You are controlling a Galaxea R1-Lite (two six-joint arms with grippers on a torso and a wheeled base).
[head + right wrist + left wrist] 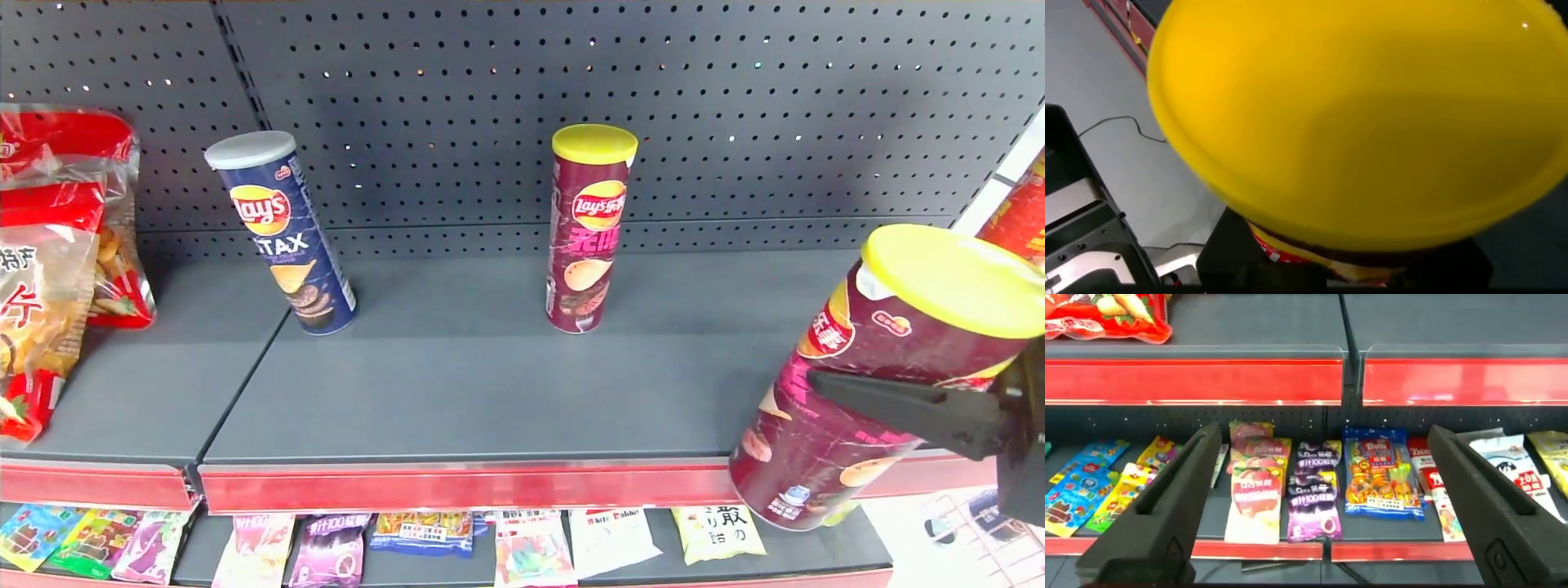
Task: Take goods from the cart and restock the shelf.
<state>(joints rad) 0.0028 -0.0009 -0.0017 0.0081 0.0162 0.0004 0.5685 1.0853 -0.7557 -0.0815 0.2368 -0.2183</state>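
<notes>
Left gripper gapes wide, holding nothing, before candy packets. On the shelf stand one blue grey-lidded can at 10 o'clock and one maroon yellow-lidded can at 12. At 4 o'clock, the right gripper clamps a second maroon can, tilted, before the shelf's front edge.

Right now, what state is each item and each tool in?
blue can: standing on the shelf, grey lid on.
middle maroon can: standing on the shelf, yellow lid on.
held maroon can: tilted, off the shelf at its front edge, yellow lid on.
right tool: shut on the held maroon can.
left tool: open, empty.
snack bags: propped at the shelf's left end.
</notes>
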